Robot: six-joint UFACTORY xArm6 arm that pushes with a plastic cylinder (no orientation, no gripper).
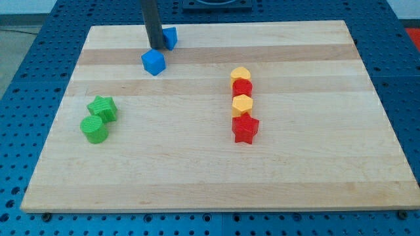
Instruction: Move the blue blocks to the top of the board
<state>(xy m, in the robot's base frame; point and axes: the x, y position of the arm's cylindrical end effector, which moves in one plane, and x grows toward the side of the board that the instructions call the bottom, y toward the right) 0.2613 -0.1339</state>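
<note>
Two blue blocks lie near the view's top left of the wooden board [295,157]. One blue block [170,37] sits close to the top edge, partly hidden behind the rod. The other blue cube-like block [153,62] lies just below it. My tip [156,48] stands between them, touching or nearly touching the upper block's left side and just above the lower block.
A column of blocks stands right of centre: a yellow block [241,74], a red block [243,88], a yellow hexagon [243,104] and a red star [245,128]. At the left lie a green star [103,107] and a green cylinder [94,129].
</note>
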